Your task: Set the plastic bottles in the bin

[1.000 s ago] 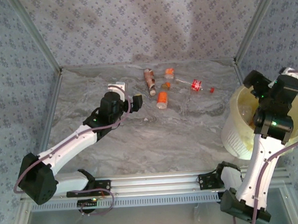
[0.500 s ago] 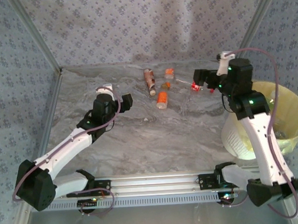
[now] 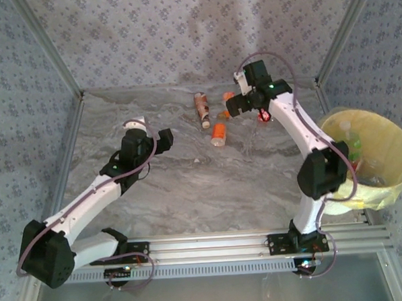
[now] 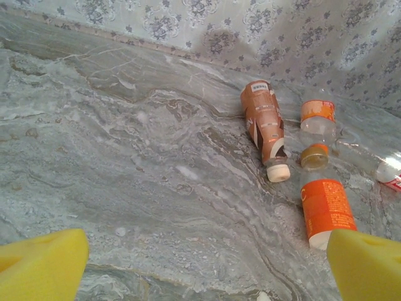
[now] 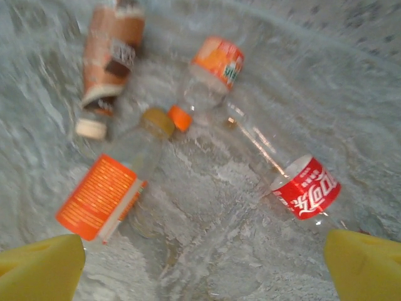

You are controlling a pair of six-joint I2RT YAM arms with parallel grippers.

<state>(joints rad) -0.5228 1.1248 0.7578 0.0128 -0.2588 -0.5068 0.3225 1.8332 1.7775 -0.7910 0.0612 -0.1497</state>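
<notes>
The right gripper [image 5: 200,269] hung spread over 4 plastic bottles [image 5: 100,197] at the table's [image 3: 223,183] far side; the left gripper [image 4: 207,266] was spread too (nothing held). The bin [image 3: 385,193] stood well apart, and the round red-label bottle [image 5: 307,188] could roll from closing pads.

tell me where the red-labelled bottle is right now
In the right wrist view the red-labelled bottle lies on the table at the cluster's right end, beside the orange-capped bottle.

Clear plastic bottle w/ red label [image 5: 307,188]: white Chinese-script Coca-Cola logo. Clear plastic bottle w/ orange label [image 5: 100,197]: print too blurred to read.
</notes>
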